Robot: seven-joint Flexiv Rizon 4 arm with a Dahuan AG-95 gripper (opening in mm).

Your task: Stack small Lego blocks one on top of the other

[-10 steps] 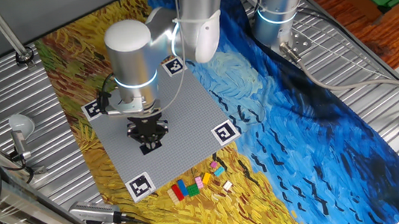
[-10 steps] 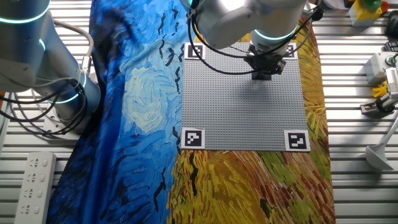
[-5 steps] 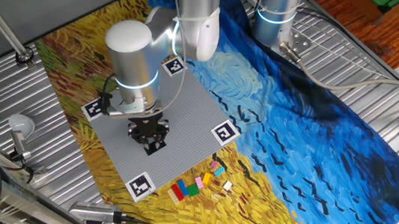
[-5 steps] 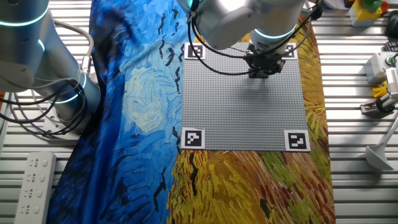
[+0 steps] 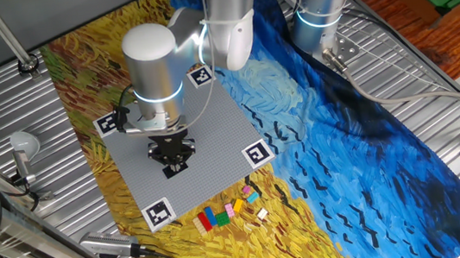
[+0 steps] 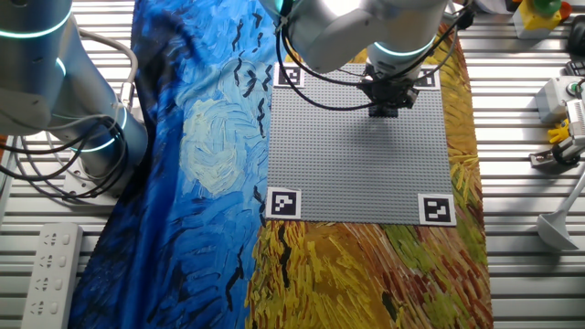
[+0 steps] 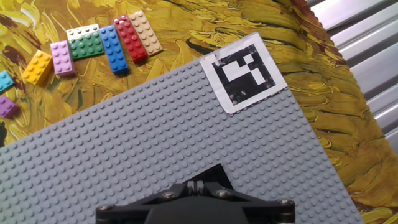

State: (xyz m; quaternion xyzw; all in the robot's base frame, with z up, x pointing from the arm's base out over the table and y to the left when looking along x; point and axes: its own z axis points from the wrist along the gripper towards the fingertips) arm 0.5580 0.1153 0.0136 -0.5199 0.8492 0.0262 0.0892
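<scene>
The small Lego blocks lie loose on the yellow cloth beyond the baseplate's corner: tan [image 7: 145,32], red [image 7: 130,38], blue [image 7: 113,48], green [image 7: 87,45], pink [image 7: 61,57] and yellow [image 7: 37,66]. One fixed view shows the same blocks as a cluster [image 5: 222,214]. My gripper [image 7: 198,185] hangs low over the grey studded baseplate [image 7: 155,137]. Its fingertips are pressed together and nothing shows between them. Over the plate, the gripper [image 5: 176,164] stands well short of the blocks. In the other fixed view the gripper [image 6: 385,108] sits near the plate's far edge, and the blocks are hidden.
Black-and-white square markers [image 7: 242,73] sit on the baseplate's corners. A second arm [image 6: 55,82] stands at the cloth's blue side. Metal slats surround the cloth, with a power strip [image 6: 50,270] and small fixtures [image 6: 562,128] on them.
The gripper has stayed still over the baseplate. The blocks have not moved.
</scene>
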